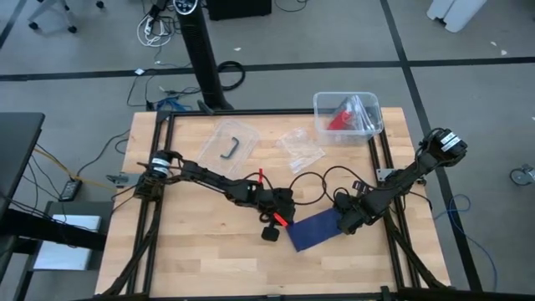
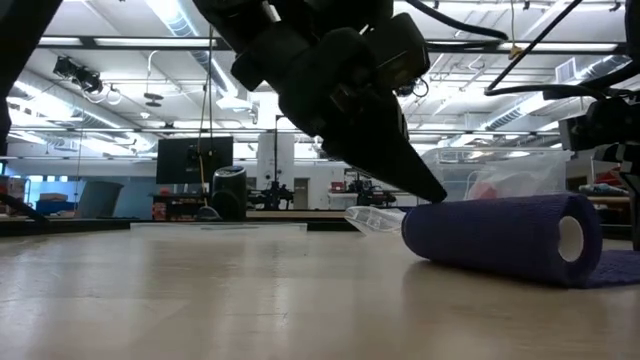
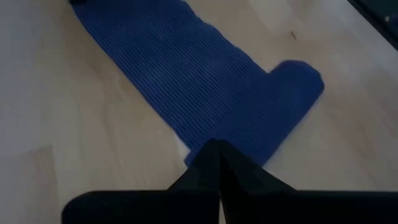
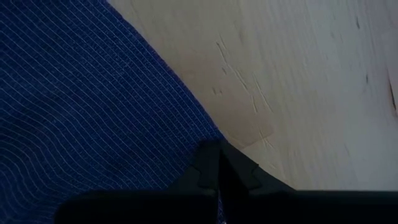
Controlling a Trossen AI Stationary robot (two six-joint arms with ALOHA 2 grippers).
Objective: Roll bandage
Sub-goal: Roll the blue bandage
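Left gripper (image 1: 280, 219) closed, fingertips together, touching rolled end of bandage (image 1: 313, 229) near table centre. Right gripper (image 1: 342, 220) likewise closed, pressed on the flat opposite end. Bandage part rolled, remainder flat on table (image 1: 201, 251).

The table (image 1: 209, 259) is made of light wood with a dark frame around it. A blue bandage (image 1: 313, 229) lies flat on the wood close to the middle, a bit toward the right edge and the near edge. One end of it is rolled up into a small roll (image 2: 500, 238). A clear plastic box (image 1: 347, 114) sits at the far right corner with something red (image 1: 341, 118) inside. A clear plastic lid and a clear bag lie near the far edge. The lid (image 1: 231, 140) holds a dark bent thing, maybe a hook. The bag (image 1: 301, 148) lies beside the box.
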